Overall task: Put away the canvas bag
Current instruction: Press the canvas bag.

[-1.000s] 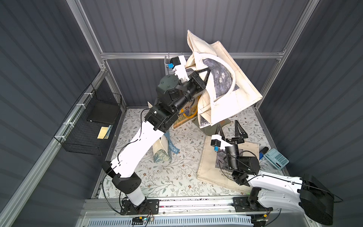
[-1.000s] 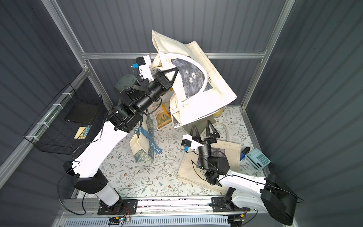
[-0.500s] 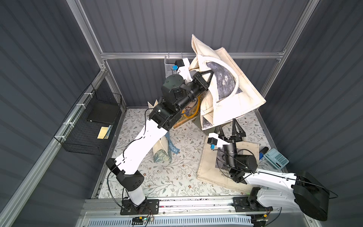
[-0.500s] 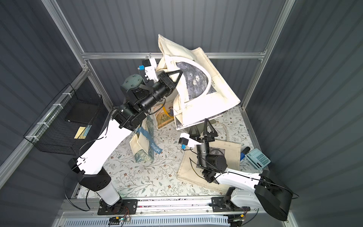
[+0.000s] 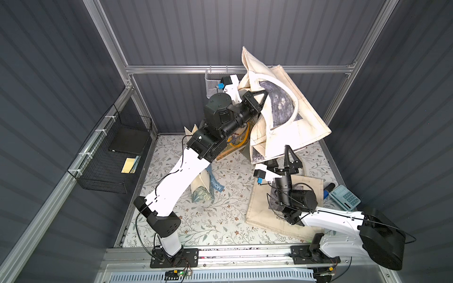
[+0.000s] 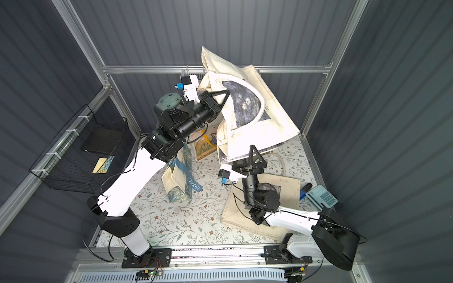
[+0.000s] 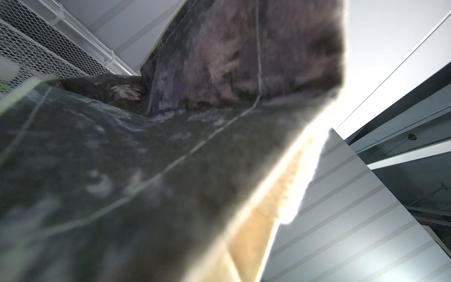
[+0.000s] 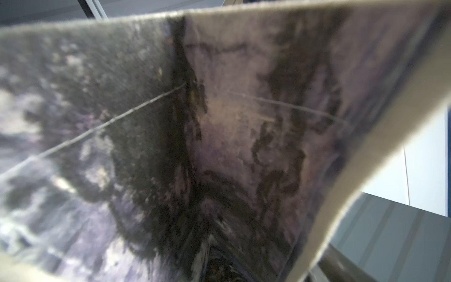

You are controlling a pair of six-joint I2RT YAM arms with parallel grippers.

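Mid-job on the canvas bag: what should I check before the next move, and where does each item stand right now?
1. The left gripper shut on the canvas bag: ok.
2. The canvas bag lifted off the table: ok.
3. The right gripper open, pointing up under the bag: ok.
4. The bag's lower edge inside the right gripper: cannot tell.
5. The bag's handles free: cannot tell, hidden.

The left arm [image 5: 176, 178] at seven o'clock and right arm [image 5: 338, 220] at five o'clock share glossy white moulded links, black cylindrical joint housings, thin black cables [image 5: 135, 231] looping loose, black screwed base plates [image 5: 174, 257] on a silver rail [image 5: 245, 254], and white wrist cameras [image 5: 231, 84] with blue plugs [image 5: 220, 86].
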